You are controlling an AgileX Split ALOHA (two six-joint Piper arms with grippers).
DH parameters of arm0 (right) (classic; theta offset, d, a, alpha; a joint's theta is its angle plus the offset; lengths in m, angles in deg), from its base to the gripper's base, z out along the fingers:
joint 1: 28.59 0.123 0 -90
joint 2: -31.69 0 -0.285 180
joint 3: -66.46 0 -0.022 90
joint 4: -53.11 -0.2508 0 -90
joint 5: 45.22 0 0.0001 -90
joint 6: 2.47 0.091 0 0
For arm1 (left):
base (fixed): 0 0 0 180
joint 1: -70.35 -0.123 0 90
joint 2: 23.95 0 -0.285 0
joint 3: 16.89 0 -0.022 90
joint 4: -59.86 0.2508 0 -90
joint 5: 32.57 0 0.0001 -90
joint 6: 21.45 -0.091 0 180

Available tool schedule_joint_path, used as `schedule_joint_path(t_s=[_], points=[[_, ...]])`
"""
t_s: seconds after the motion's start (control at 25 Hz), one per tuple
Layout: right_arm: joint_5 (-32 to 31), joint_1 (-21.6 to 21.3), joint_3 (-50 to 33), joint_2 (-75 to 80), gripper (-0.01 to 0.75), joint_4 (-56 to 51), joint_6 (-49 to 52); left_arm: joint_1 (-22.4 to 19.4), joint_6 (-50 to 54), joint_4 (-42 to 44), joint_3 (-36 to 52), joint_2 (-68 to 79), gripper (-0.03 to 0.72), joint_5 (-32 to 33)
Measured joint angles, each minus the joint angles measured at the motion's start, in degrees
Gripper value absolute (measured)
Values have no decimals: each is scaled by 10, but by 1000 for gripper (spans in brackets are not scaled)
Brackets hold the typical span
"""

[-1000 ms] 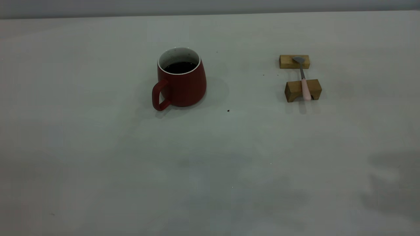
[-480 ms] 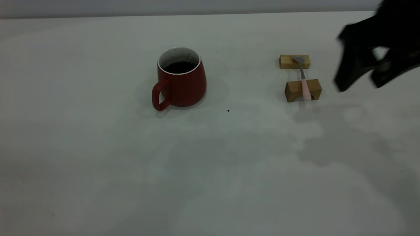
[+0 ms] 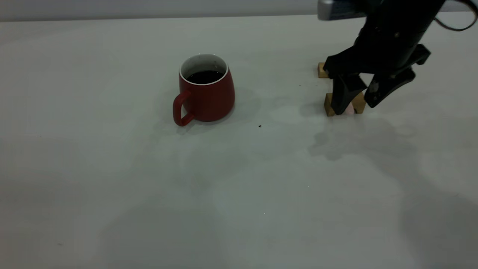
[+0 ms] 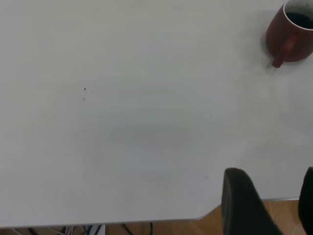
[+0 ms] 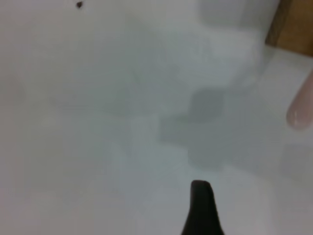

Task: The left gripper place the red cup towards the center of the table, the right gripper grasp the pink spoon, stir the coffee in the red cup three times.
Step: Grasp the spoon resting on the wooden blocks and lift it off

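The red cup [image 3: 207,93] stands upright left of the table's middle, handle toward the front left, with dark coffee [image 3: 204,76] inside. It also shows far off in the left wrist view as the red cup [image 4: 291,32]. My right gripper [image 3: 354,108] hangs open over the pink spoon [image 3: 350,109], one finger on each side of the handle end; the rest of the spoon is hidden behind the arm. The right wrist view shows one finger [image 5: 201,210] and the pink spoon's handle tip [image 5: 301,112]. My left gripper [image 4: 274,205] is open and holds nothing, back at the table's edge.
Two tan wooden blocks carry the spoon: the near block [image 3: 328,105] and the far block [image 3: 321,70], both largely covered by the right arm. A dark speck [image 3: 260,126] lies on the off-white table [image 3: 149,186] between cup and blocks.
The right arm has come in from the right edge and dropped over the spoon and blocks, hiding most of them. The cup has stayed put.
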Motion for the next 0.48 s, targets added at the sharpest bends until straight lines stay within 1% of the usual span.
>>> schedule_joint_path(t_s=[0.28, 0.4, 0.48], points=[[-27, 0, 80, 64, 618, 27, 11, 0, 0, 0, 0, 0, 363, 0], [-39, 0, 107, 86, 621, 62, 47, 0, 0, 0, 0, 0, 363, 0], [-49, 0, 124, 100, 642, 94, 80, 0, 0, 0, 0, 0, 363, 0]])
